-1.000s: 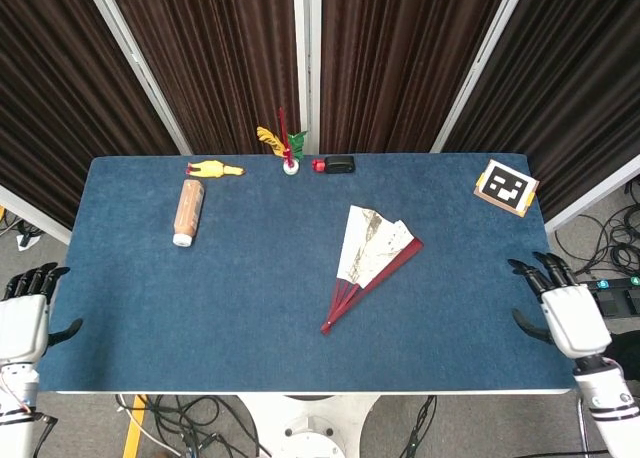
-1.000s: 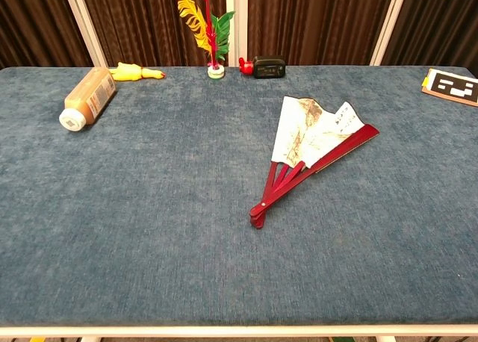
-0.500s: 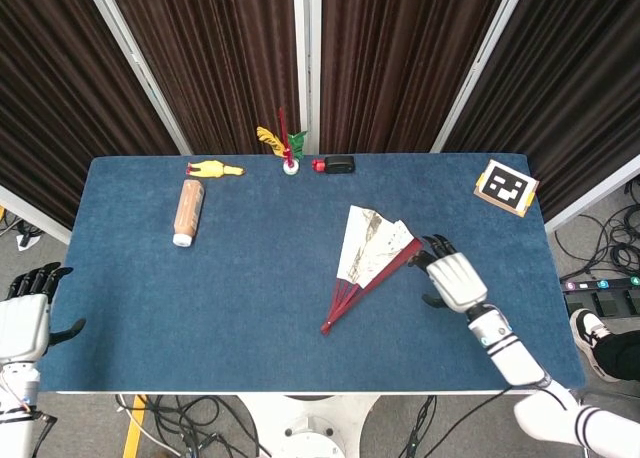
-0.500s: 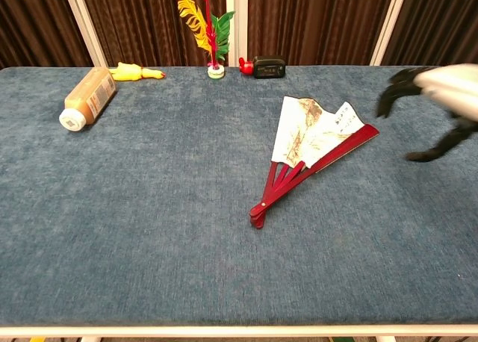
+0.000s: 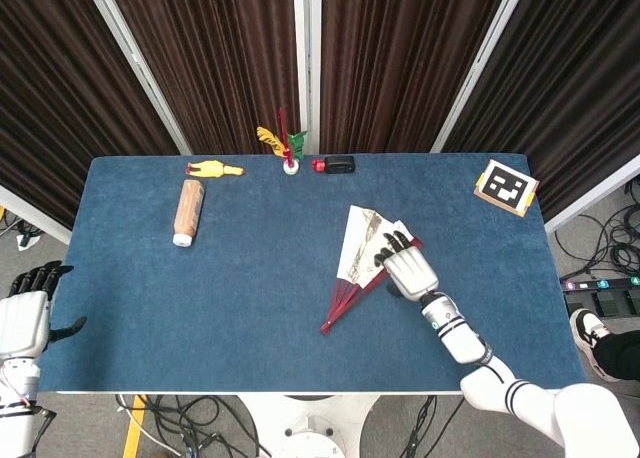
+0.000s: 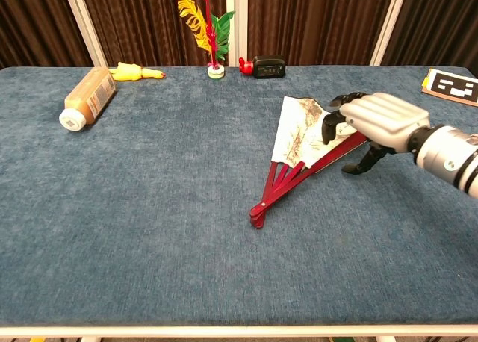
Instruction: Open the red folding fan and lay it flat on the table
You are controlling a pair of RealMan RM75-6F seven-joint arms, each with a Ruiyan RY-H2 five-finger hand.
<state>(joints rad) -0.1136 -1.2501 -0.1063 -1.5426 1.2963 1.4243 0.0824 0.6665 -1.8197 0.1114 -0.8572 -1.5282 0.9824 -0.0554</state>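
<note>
Dark pleated curtains hang behind a blue-covered worktop [image 5: 250, 308] that fills most of both views. On it, right of centre, the red folding fan [image 5: 362, 261] lies only partly spread: its pale printed leaf makes a narrow wedge, and the red ribs gather to a pivot nearer my side. My right hand [image 5: 407, 269] hangs over the fan's right edge, fingers [image 6: 330, 127] curled downward and apart, holding nothing; from the chest view they sit over the outer red guard and the leaf's corner, though I cannot tell whether they are touching. My left hand [image 5: 25, 313] is off the worktop's left edge, fingers loosely spread and empty. Along the far side are a brown bottle [image 5: 187, 212] lying on its side, a yellow rubber chicken [image 5: 213, 168], a small stand of coloured feathers [image 5: 285, 143], a black device [image 5: 339, 164], and a printed marker card [image 5: 506, 186] at the right corner. I judge the step in hand to be the reach onto the fan, with the opening barely begun. Next I would need to settle on the right guard and sweep it outward while the other ribs are pinned, or the whole fan will just slide.
</note>
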